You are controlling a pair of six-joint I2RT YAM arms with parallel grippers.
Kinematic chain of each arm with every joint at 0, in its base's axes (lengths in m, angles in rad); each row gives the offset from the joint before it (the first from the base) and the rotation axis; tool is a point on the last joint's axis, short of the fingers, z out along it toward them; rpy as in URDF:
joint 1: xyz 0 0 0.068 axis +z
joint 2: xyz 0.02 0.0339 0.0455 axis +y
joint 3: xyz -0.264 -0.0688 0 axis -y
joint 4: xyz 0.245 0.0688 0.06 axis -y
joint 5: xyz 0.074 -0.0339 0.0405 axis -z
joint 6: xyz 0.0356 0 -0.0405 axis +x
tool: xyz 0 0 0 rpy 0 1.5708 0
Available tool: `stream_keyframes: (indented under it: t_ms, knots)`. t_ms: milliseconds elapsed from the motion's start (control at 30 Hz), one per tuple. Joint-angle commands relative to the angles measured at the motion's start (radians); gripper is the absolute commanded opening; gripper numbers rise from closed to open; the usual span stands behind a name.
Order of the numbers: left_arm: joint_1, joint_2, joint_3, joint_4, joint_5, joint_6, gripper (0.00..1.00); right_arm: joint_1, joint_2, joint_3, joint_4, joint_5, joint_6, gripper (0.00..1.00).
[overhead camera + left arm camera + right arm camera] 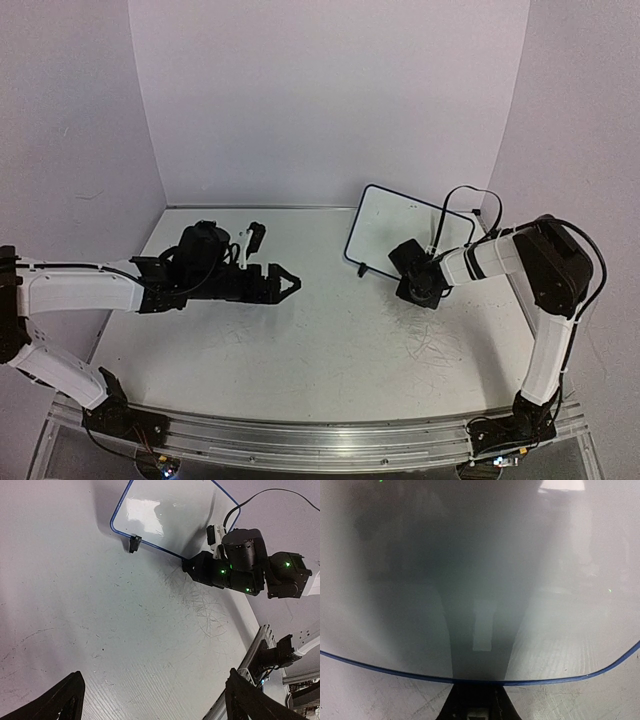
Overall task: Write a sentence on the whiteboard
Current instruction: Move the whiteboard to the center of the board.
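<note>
You find the small rectangular whiteboard (400,225) with thin dark-blue frame right of centre in the overhead view, its face blank, no sentence on it yet. The right gripper (475,702) is closed narrow on its lower frame edge, I judge to steady it. The left gripper (155,702) hangs wide and empty over the pale scratched tabletop (330,340); no marker shows.
</note>
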Motion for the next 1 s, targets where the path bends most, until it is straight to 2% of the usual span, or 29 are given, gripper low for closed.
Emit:
stream_keyframes:
  t_ms: [0,233,433,667,967]
  knots:
    - [-0.003,0.003,0.056,0.007,-0.031,0.032,0.99,0.023,-0.049,-0.017,0.046,0.02,-0.15,0.01]
    - [-0.003,0.01,0.085,0.005,-0.065,0.066,0.99,0.081,-0.129,-0.104,0.068,0.063,-0.321,0.0]
    - [-0.003,-0.007,0.093,0.004,-0.108,0.076,0.99,0.129,-0.232,-0.209,0.098,0.002,-0.386,0.0]
    - [-0.003,-0.011,0.097,0.006,-0.147,0.086,0.99,0.207,-0.291,-0.342,0.21,-0.124,-0.394,0.0]
    - [-0.003,-0.067,0.057,0.015,-0.261,0.068,0.99,0.327,-0.31,-0.43,0.33,-0.102,-0.406,0.0]
